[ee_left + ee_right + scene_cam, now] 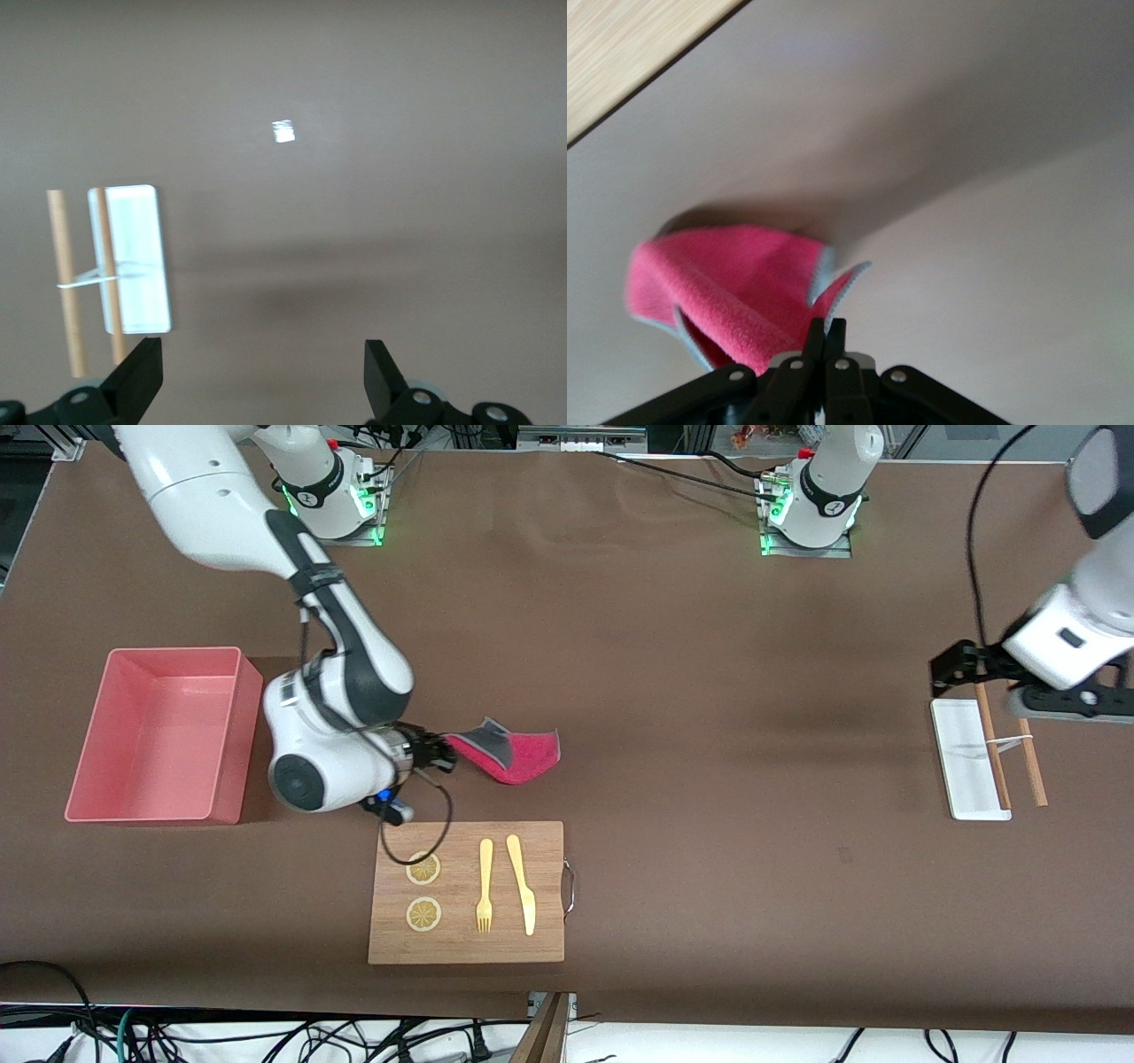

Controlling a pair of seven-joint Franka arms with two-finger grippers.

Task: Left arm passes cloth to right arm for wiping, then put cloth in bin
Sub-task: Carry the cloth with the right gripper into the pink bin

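The cloth point(514, 755), magenta-red with a grey face showing, trails on the brown table between the bin point(244, 731) and the table's middle. It lies farther from the front camera than the cutting board. My right gripper point(446, 755) is shut on one edge of it. In the right wrist view the black fingers point(829, 329) pinch the cloth point(735, 274) at its grey hem. My left gripper point(1019, 691) hangs open and empty over the white tray at the left arm's end. Its fingertips point(264, 354) stand wide apart over bare table.
A wooden cutting board point(467, 895) carries a fork, a knife and two lemon slices, just nearer the front camera than the cloth. The pink bin stands beside the right arm's wrist. A white tray point(964, 766) and two chopsticks point(1032, 766) lie under the left arm.
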